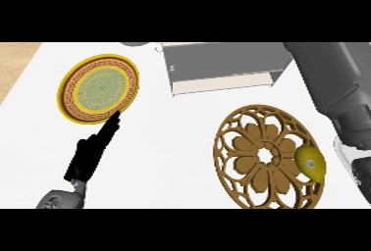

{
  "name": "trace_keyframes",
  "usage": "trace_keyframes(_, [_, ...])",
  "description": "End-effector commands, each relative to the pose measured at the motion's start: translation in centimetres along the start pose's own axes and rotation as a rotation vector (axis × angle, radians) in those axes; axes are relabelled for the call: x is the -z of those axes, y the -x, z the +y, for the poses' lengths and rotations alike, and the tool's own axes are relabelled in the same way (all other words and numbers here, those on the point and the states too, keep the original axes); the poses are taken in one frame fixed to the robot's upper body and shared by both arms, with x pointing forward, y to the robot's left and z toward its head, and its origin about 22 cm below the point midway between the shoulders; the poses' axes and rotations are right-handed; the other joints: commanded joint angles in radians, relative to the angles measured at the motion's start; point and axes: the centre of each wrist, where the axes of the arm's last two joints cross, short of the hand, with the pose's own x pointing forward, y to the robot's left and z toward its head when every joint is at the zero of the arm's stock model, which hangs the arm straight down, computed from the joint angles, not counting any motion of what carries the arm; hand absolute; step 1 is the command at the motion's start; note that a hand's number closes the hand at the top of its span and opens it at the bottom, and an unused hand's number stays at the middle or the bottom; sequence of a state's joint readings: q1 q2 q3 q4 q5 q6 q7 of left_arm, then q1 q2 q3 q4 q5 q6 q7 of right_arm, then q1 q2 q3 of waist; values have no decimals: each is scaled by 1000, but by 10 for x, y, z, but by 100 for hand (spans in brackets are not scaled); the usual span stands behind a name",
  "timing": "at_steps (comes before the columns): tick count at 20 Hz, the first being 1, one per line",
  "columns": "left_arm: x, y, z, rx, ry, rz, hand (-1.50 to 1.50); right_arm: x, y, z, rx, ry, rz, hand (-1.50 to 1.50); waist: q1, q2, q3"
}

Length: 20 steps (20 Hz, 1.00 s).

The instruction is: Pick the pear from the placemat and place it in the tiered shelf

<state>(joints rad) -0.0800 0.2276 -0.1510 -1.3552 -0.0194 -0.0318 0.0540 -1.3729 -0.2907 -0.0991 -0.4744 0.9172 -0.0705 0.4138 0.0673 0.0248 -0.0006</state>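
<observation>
One yellow-green, smooth-skinned pear point(310, 163) lies at the right edge of the round brown openwork placemat point(265, 156), carved like a flower. Behind it on the white counter point(174, 147) stands the grey box-like tiered shelf point(221, 68). The left robot hand point(92, 152), matte black, rests with fingers straight beside a round gold-rimmed patterned plate point(99, 88). I cannot tell how the right robot hand is set; only its grey forearm point(337, 83) shows.

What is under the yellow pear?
The pear lies on the right edge of the brown carved placemat. The placemat's part beneath it is covered.
</observation>
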Motion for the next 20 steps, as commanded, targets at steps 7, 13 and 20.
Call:
trace_keyframes(7, [2,3,3,3,13,-4,0,0,0,30,698,-228,125,-150,12,10,2])
trace_keyframes(13, [-6,-4,0,-8,32,-14,0,5,25,33,926,-79,105,-150,26,7,2])
trace_keyframes(20, [-3,9,7,-4,-16,23,0,12,29,-7,1032,316,141,-150,-16,-6,0])
